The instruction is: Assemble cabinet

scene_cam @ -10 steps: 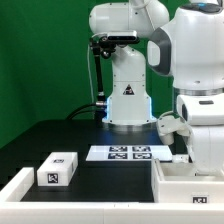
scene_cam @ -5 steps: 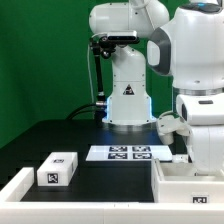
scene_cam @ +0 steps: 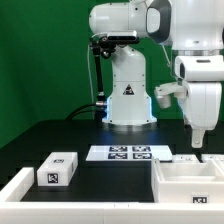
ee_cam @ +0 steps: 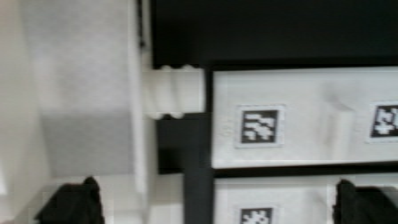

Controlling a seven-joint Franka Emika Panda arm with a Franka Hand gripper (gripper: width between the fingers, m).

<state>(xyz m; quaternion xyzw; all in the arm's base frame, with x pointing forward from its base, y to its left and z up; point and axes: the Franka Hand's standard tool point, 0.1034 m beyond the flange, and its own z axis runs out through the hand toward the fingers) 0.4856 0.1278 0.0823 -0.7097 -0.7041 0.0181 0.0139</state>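
Cabinet: large white plastic box-like cabinet body (scene_cam: 188, 184), open side up, sits on the black desk (scene_cam: 60, 140) at the exterior view's lower right.
End effector: the two-finger end effector (scene_cam: 198, 140) of the white arm hangs above the far edge of the cabinet body, pointing down and apart from it.
Fingers: in the wrist view the two dark fingertips (ee_cam: 75, 203) stand wide apart, with white tagged surfaces below the gap.
Wrist detail: a white ribbed stub (ee_cam: 173, 92) juts from a white upright edge. Beside it lie white panels with black-and-white tags (ee_cam: 260, 125). It cannot be told which part these belong to.
Small piece: a small white tagged piece (scene_cam: 185, 158) lies just behind the cabinet body, beside the marker board.
Marker board: the thin flat white marker board (scene_cam: 128, 153) lies mid-desk, in front of the arm's base.
Block: a small white tagged block (scene_cam: 57, 170) sits well to the exterior view's left.
Corner: a long white bar (scene_cam: 15, 185) lies at the lower-left edge.
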